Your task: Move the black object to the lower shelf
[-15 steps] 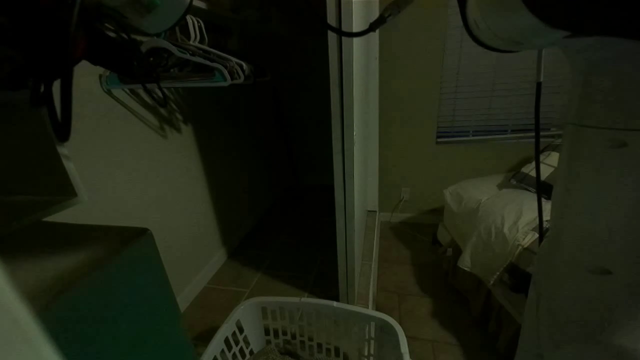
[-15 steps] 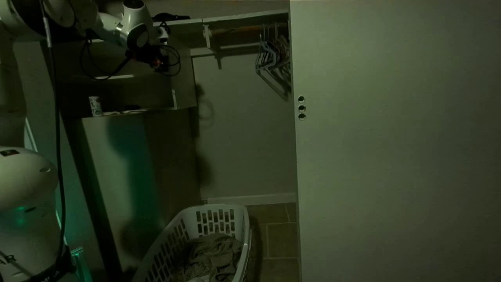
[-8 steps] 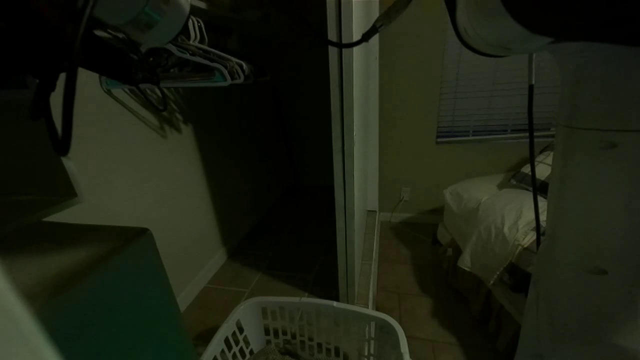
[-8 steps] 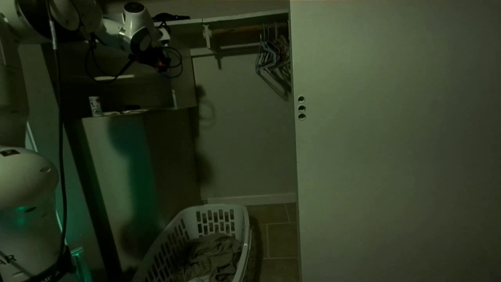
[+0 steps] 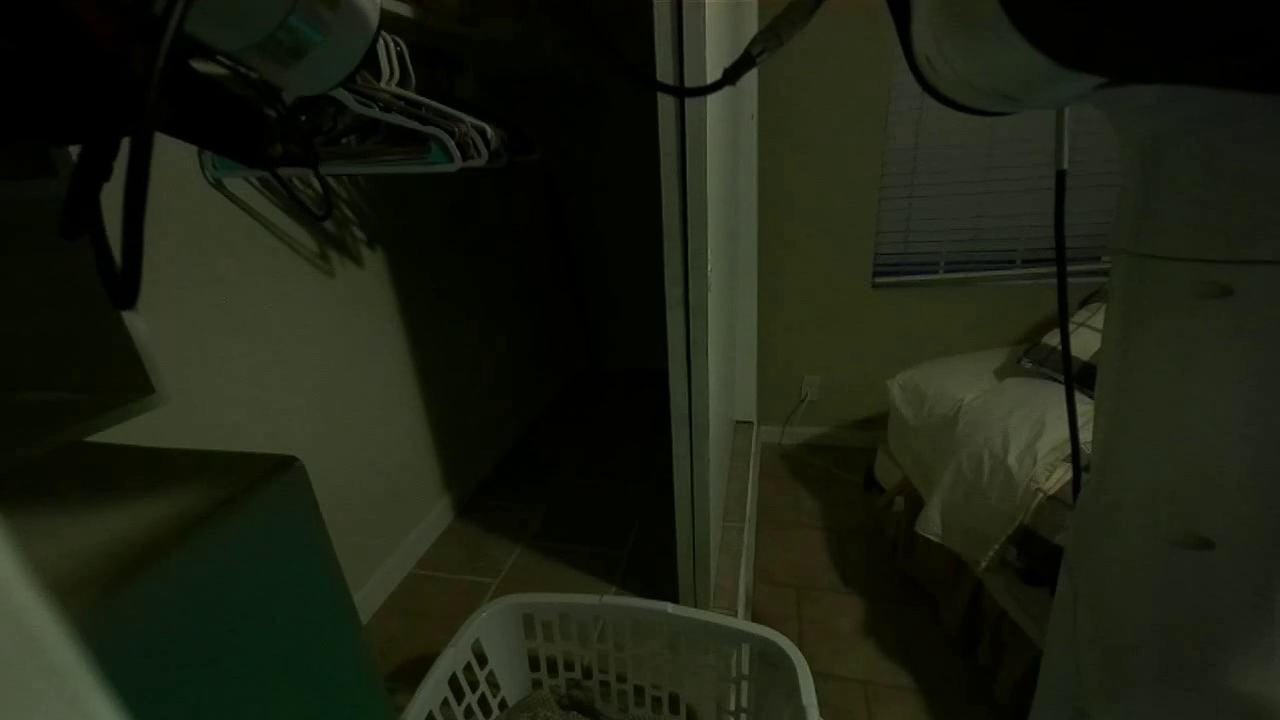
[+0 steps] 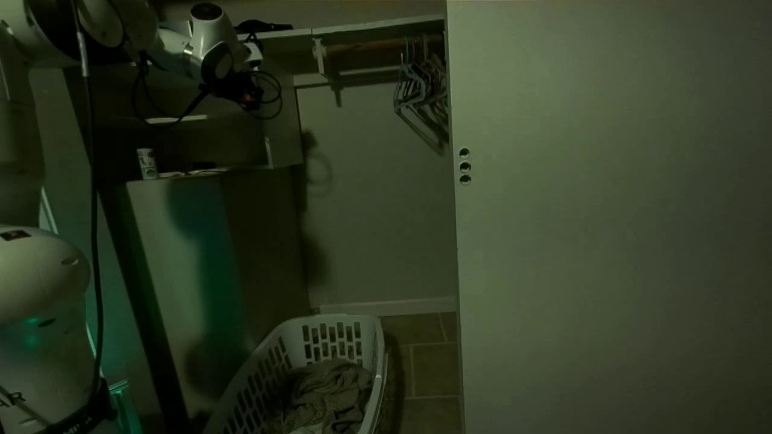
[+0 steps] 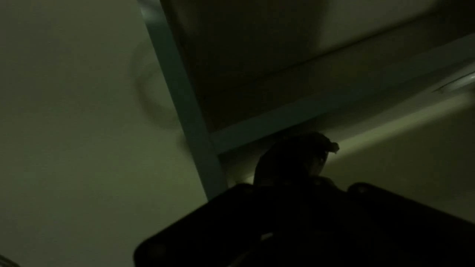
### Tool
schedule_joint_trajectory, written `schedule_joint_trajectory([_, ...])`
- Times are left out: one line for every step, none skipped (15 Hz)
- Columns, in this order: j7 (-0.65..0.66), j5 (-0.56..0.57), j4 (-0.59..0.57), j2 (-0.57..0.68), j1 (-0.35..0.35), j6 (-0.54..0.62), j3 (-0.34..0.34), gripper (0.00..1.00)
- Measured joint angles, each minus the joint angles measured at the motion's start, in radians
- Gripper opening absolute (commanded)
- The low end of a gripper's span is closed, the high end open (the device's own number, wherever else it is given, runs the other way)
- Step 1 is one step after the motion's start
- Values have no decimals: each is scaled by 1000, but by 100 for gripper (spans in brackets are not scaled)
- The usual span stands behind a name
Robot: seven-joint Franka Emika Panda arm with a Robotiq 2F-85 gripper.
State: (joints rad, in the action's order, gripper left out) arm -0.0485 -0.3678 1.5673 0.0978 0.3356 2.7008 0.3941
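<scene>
In an exterior view a black object (image 6: 262, 26) lies on the top shelf, behind the arm's wrist. On the lower shelf (image 6: 241, 169) sits a small dark item (image 6: 203, 165); whether the task means this one I cannot tell. My gripper (image 6: 248, 101) hangs in front of the shelving, above the lower shelf. In the wrist view the gripper (image 7: 297, 159) is a black silhouette, shut, close to a shelf edge (image 7: 282, 118). A rounded dark shape with a small stub stands at its tips. It is too dark to say whether that is fingertips alone or something gripped.
A patterned cup (image 6: 146, 164) stands on the lower shelf's end. The cabinet's side panel (image 7: 182, 92) runs close to the gripper. Hangers (image 6: 416, 90) hang to the right, before a sliding door (image 6: 603, 211). A laundry basket (image 6: 350, 317) holding cloth stands below. Cables loop around the wrist.
The arm has shifted slightly, with the wrist a little to the right and down in an exterior view. Over the last half second it has hardly moved. The shelf items look the same.
</scene>
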Motion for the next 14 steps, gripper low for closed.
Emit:
schedule_joint_trajectory([-17, -12, 0, -4, -1, 0, 2, 1])
schedule_joint_trajectory([-43, -30, 0, -11, -1, -1, 4, 2])
schedule_joint_trajectory([-71, -53, 0, -20, -1, -7, 7, 2])
schedule_joint_trajectory([-102, -74, 1, -32, -2, -18, 8, 2])
schedule_joint_trajectory([-131, -87, 1, -47, -5, -41, 7, 1])
schedule_joint_trajectory([-158, -98, 3, -63, -9, -69, 6, 1])
schedule_joint_trajectory([-179, -101, 6, -81, -13, -102, 1, 1])
schedule_joint_trajectory([-193, -101, 15, -102, -18, -135, -5, 1])
schedule_joint_trajectory([-200, -101, 28, -124, -23, -164, -13, 1])
schedule_joint_trajectory([-202, -101, 43, -145, -27, -195, -21, 1])
schedule_joint_trajectory([-202, -101, 60, -167, -30, -226, -30, 1])
schedule_joint_trajectory([-202, -101, 76, -187, -32, -259, -38, 1])
schedule_joint_trajectory([-202, -105, 92, -206, -30, -296, -50, 1])
schedule_joint_trajectory([-202, -113, 107, -224, -27, -331, -61, 1])
